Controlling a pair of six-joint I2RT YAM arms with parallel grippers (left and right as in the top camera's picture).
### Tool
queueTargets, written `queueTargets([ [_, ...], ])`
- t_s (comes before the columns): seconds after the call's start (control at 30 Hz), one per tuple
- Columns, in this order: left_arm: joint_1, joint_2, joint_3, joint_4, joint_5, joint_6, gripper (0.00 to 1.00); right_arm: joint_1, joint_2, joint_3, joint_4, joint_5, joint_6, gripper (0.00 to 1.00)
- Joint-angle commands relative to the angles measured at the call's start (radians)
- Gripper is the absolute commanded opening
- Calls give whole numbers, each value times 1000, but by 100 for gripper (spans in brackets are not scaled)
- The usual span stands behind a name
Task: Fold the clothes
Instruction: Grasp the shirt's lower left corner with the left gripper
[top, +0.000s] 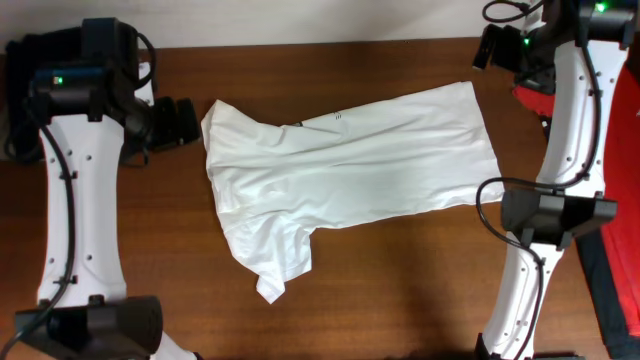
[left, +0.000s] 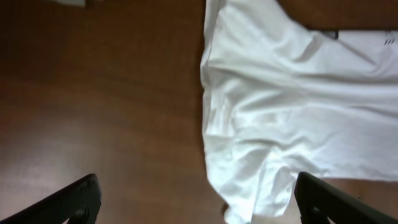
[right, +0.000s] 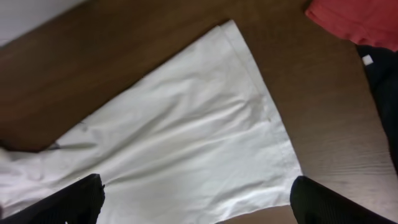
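Observation:
The white T-shirt lies spread and wrinkled across the middle of the brown table. Its hem is toward the right and one sleeve points to the front. A small dark print shows near its far edge. My left gripper is open and empty, just left of the shirt's collar end. In the left wrist view the gripper hangs above the shirt's edge. My right gripper is open and empty above the far right hem corner. In the right wrist view the gripper is over the hem.
A red garment lies right of the hem, also at the overhead view's right edge. Dark clothing sits beside it. Bare wood extends left of the shirt.

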Motion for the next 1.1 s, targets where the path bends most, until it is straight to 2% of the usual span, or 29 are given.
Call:
queueTargets([
  [0.0, 3, -92, 9, -89, -8, -18, 99, 18, -171, -129, -6, -17, 4, 99],
  [0.07, 3, -127, 7, -142, 8, -18, 99, 17, -263, -280, -6, 72, 5, 99],
  [0.13, -28, -203, -45, -142, 64, -18, 99, 17, -382, -491, -6, 200, 41, 99],
  [0.2, -80, -275, -127, -116, 64, -21, 99, 16, -444, -603, -6, 292, 90, 99],
  [0.33, -224, -460, -468, 62, 101, -76, 99, 16, -496, -768, 40, 312, 95, 99],
  [0.43, -281, -503, -710, 161, 178, -121, 99, 16, -496, -866, 120, 312, 95, 99],
  [0.53, -311, -489, -930, 267, 205, -174, 95, 16, -496, -968, 183, 312, 95, 99],
  [0.63, -317, -461, -1054, 382, 240, -179, 90, 15, -496, -1037, 251, 312, 95, 99],
  [0.67, -317, -451, -1073, 399, 240, -181, 89, 15, -495, -1048, 264, 312, 95, 99],
  [0.73, -317, -423, -1108, 420, 240, -191, 82, 16, -492, -1073, 294, 311, 95, 99],
  [0.8, -317, -369, -1132, 439, 240, -191, 80, 16, -486, -1100, 323, 312, 95, 99],
  [1.07, -317, -161, -1165, 546, 241, -191, 80, 16, -467, -1126, 362, 312, 95, 99],
])
